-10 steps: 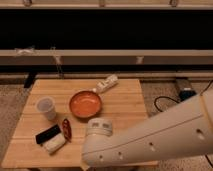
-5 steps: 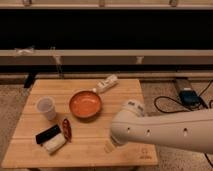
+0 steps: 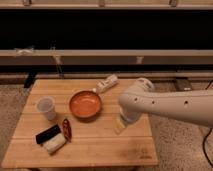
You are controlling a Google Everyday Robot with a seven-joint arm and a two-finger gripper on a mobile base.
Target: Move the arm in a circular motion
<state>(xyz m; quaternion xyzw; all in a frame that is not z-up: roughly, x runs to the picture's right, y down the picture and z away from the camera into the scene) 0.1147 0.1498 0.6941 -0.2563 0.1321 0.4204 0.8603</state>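
The arm point(image 3: 165, 106) is a thick cream-white tube with small dark holes. It reaches in from the right edge over the right half of the wooden table point(image 3: 100, 150). Its rounded joint point(image 3: 131, 102) hangs just right of the orange bowl point(image 3: 85, 104). A short pale piece point(image 3: 120, 125) sticks down under that joint towards the tabletop. This piece is the gripper; it hangs open above the tabletop.
On the table's left side stand a white cup point(image 3: 46, 107), a red item point(image 3: 66, 129), a black bar point(image 3: 48, 134) and a white packet point(image 3: 54, 144). A white bottle point(image 3: 107, 82) lies at the back. A dark shelf unit point(image 3: 100, 30) runs behind.
The arm's rounded joint has swept from the table's front middle to the right and further back, rising beside the bowl. The table's items have not moved.
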